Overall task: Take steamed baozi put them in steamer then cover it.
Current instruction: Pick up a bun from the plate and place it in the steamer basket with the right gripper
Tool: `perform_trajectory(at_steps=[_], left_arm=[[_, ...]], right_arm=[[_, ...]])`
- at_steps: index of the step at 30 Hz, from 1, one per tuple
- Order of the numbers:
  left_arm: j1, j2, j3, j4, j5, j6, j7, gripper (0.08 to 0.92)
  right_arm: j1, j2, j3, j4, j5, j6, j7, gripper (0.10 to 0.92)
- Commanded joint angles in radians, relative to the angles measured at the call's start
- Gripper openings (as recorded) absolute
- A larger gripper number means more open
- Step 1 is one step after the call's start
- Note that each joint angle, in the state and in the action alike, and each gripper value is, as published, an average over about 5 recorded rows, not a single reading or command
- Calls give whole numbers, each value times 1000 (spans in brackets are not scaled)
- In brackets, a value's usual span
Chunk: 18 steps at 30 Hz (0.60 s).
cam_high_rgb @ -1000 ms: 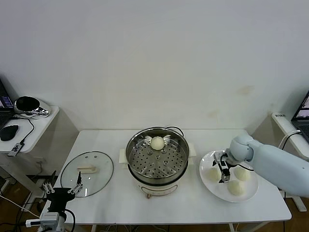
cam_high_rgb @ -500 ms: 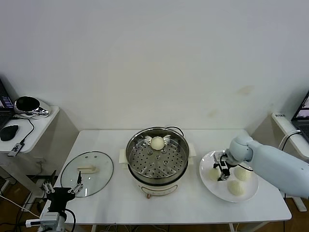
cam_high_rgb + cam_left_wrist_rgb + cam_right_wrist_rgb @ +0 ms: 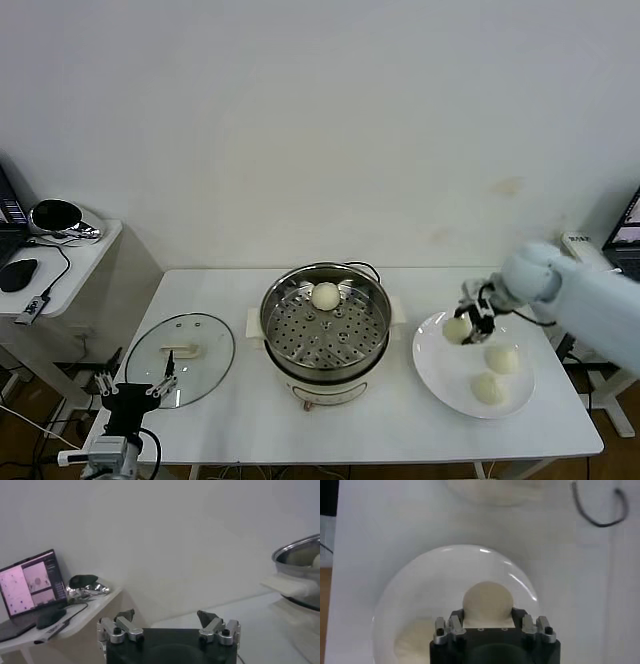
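One baozi (image 3: pixel 457 329) now hangs lifted off the plate (image 3: pixel 440 368), clamped in the right gripper (image 3: pixel 470 322), ready to join the bun in the steamer (image 3: pixel 325 322); the left gripper (image 3: pixel 135 392) idles open, near-left.

The steamer (image 3: pixel 325 325) is shiny polished metal, its tray full of holes. The buns (image 3: pixel 325 295) look smooth, matt and doughy. The lid (image 3: pixel 181 358) is clear glass with a metal rim. The plate (image 3: pixel 440 372) is glossy white, the counter (image 3: pixel 240 415) smooth matt white.
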<state>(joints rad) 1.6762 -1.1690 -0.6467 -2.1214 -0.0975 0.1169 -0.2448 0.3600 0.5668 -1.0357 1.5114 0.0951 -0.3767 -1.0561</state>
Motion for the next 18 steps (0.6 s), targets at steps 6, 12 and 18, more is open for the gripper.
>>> perform_trajectory(at_steps=[6,12,18], left_arm=[[-7,11,6,3,-6,0,0,823],[-14,11,0,23,-13,-4,1,823],[-18,17,-20,51,-19,-13,4,823]], right_arm=[[526,186,-295,131,382,-194,76,611],[473,402,-318,105,539,-293,185,611],[368,596,-294,1,627,-351,287,619]])
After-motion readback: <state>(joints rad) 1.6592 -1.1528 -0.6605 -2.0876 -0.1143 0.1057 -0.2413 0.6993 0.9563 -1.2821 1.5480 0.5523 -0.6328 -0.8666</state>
